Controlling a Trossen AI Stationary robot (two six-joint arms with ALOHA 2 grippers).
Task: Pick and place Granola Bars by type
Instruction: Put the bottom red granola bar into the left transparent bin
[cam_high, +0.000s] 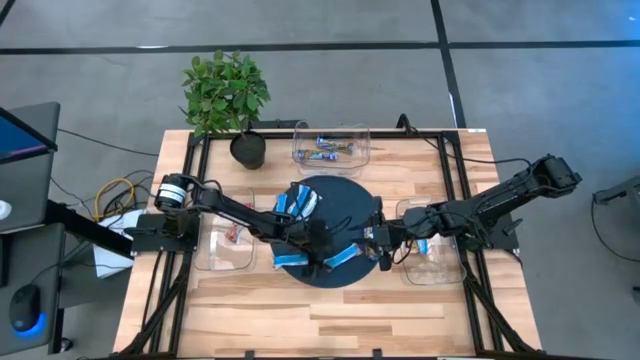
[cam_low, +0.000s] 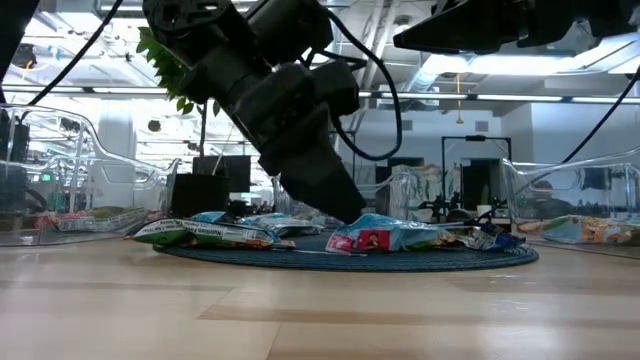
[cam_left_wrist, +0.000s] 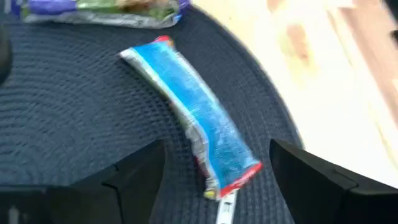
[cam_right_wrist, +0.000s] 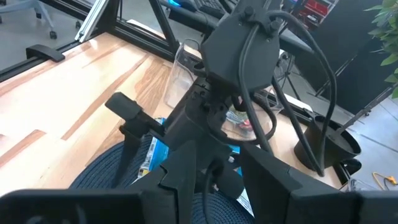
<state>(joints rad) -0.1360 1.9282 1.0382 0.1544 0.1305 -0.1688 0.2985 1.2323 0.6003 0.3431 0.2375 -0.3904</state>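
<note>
Several granola bars lie flat on a dark round mat (cam_high: 335, 195): blue-and-white ones at its far left (cam_high: 297, 203), near left (cam_high: 290, 260) and near side (cam_high: 346, 257). My left gripper (cam_left_wrist: 217, 186) is low over the mat, open, its fingers either side of the near end of one blue bar (cam_left_wrist: 193, 112), touching nothing. In the low view it (cam_low: 335, 195) slants down among the bars (cam_low: 390, 238). My right gripper (cam_right_wrist: 227, 186) hangs open above the mat's right edge (cam_high: 382, 245), with nothing in it.
Three clear tubs stand around the mat: a far one (cam_high: 330, 148) with several bars, a left one (cam_high: 225, 240) with a reddish bar, a right one (cam_high: 430, 255) with blue bars. A potted plant (cam_high: 228, 95) is at the far left. A thin white stick (cam_left_wrist: 225, 208) lies by the bar.
</note>
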